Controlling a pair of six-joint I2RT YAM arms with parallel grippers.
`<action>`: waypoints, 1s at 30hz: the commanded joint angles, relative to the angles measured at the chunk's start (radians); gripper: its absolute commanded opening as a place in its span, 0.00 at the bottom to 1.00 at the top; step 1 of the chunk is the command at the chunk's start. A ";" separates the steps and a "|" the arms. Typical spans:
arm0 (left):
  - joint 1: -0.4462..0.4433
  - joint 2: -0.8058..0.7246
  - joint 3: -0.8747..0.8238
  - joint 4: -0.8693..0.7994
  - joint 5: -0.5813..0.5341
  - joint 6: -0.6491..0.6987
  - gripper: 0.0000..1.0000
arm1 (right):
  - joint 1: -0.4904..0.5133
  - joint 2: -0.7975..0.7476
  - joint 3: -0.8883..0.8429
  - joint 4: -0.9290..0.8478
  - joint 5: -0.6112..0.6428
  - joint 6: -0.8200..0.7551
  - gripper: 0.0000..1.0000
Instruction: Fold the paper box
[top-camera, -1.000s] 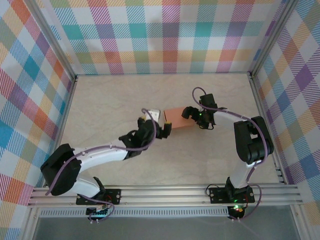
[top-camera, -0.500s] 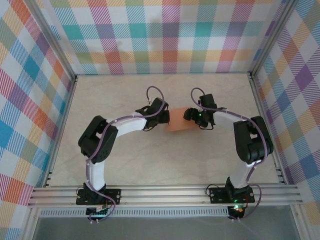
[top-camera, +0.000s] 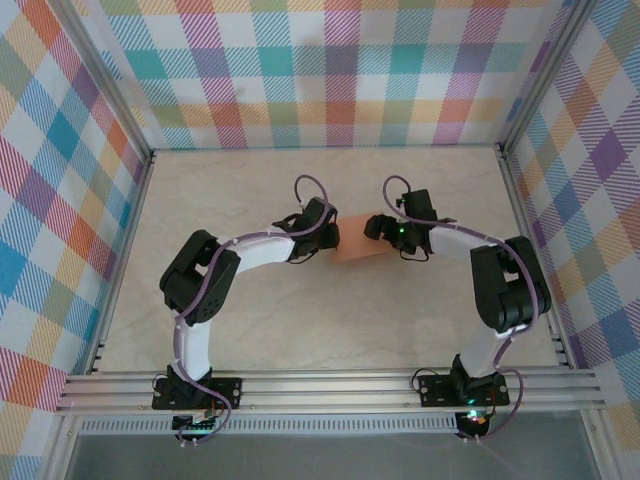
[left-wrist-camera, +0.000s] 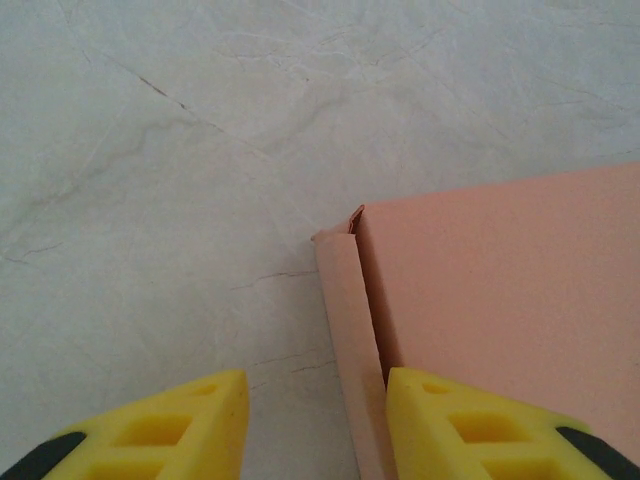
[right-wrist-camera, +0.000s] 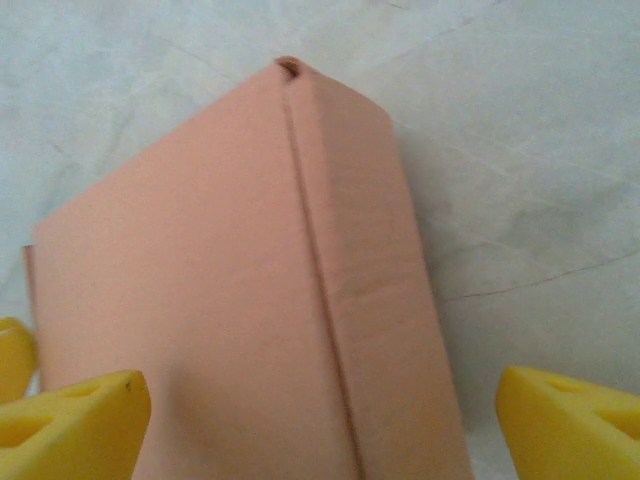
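At the middle of the desk (top-camera: 250, 190), the paper box (top-camera: 357, 243) lies between 2 tools. The left tool (left-wrist-camera: 315, 400) stands part-open astride the end flap (left-wrist-camera: 350, 330). The right tool (right-wrist-camera: 320, 420) gapes wide around the other end. Risk: an uneven squeeze may crumple the flap.

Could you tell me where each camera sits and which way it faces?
Top external: above, behind the arms, looking down at the table; left gripper and right gripper flank the paper box.
Left wrist: on the left arm, facing the paper box's flap; yellow fingers.
Right wrist: on the right arm, facing the paper box between yellow fingers.
Shared: the paper box.
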 joint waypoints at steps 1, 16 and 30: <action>0.002 0.003 -0.056 -0.051 0.012 -0.002 0.40 | -0.016 -0.032 -0.010 0.076 -0.087 0.029 0.91; 0.002 -0.005 -0.053 -0.056 0.012 0.007 0.41 | -0.055 0.010 -0.008 0.035 -0.077 0.068 0.95; 0.002 0.002 -0.052 -0.048 0.011 0.008 0.41 | -0.139 0.144 -0.085 0.416 -0.582 0.199 0.90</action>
